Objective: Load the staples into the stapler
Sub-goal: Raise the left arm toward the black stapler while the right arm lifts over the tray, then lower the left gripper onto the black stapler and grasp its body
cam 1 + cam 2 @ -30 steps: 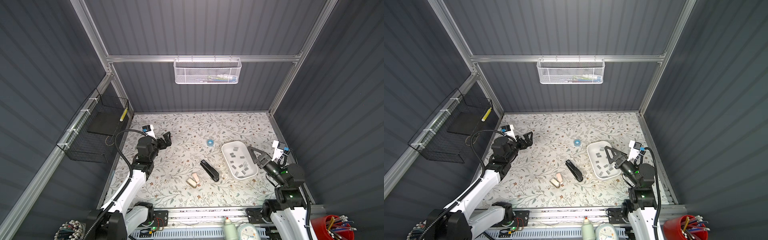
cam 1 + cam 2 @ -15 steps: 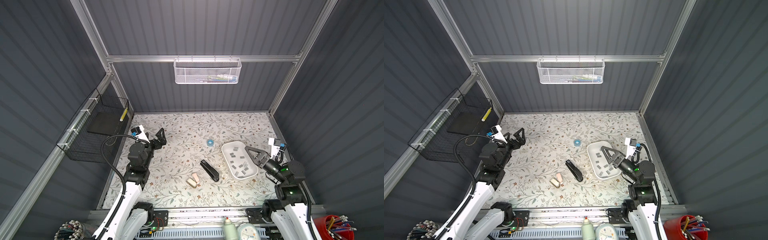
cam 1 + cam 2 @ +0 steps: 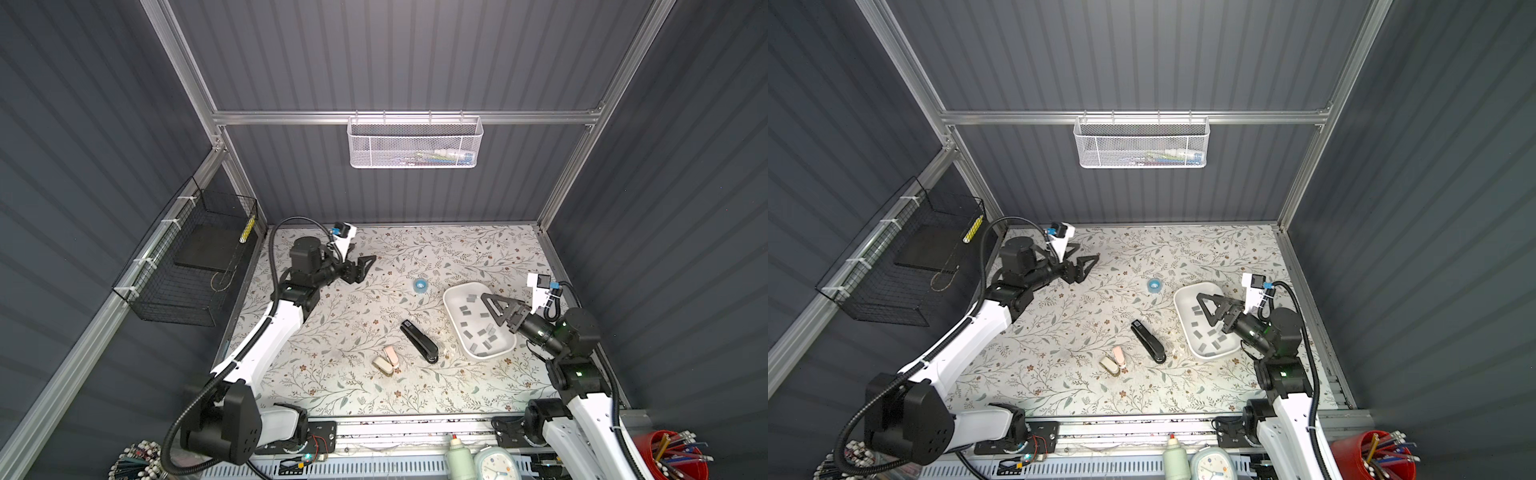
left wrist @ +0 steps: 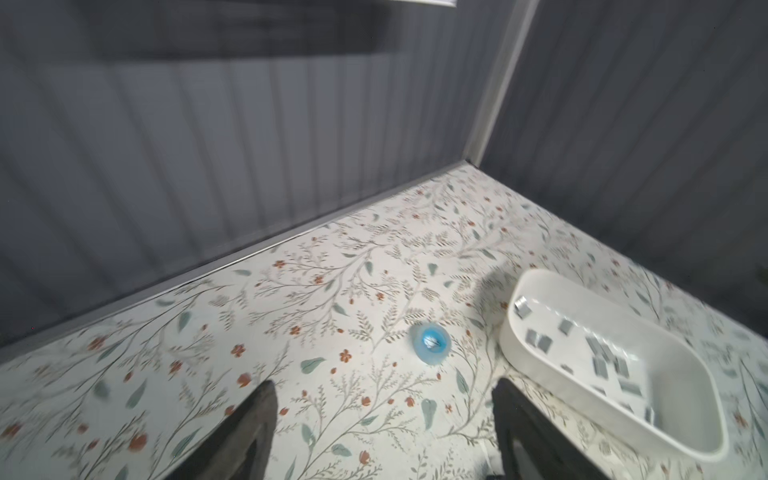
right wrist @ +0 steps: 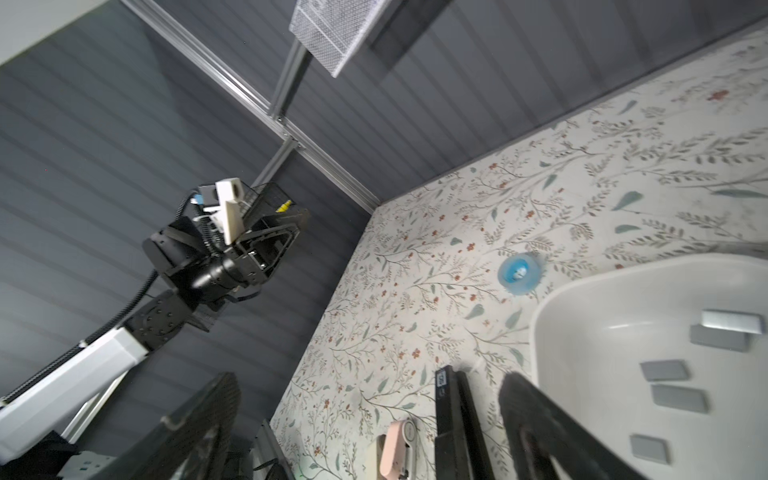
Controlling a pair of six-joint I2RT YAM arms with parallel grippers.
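The black stapler (image 3: 419, 341) (image 3: 1148, 341) lies shut on the flowered table near the middle, and shows in the right wrist view (image 5: 455, 428). Several grey staples (image 3: 464, 309) (image 3: 1196, 309) (image 4: 540, 340) (image 5: 663, 370) lie loose in a white tray (image 3: 446, 305) (image 3: 1177, 307) to its right. My right gripper (image 3: 490, 309) (image 3: 1204, 311) (image 5: 370, 378) hangs open above the tray's right part, holding nothing. My left gripper (image 3: 363, 255) (image 3: 1088, 251) (image 4: 384, 384) is open and empty above the back left of the table, far from the stapler.
A small blue round thing (image 3: 420, 285) (image 4: 430, 343) sits behind the stapler. Two small staplers, pink and beige (image 3: 386, 359), lie in front of it. A black wire basket (image 3: 195, 266) hangs on the left wall. A white mesh basket (image 3: 415, 143) hangs on the back wall.
My left arm has swung, and its gripper now points further right, toward the table's middle, with its jaws a little narrower. My right gripper has edged left over the tray.
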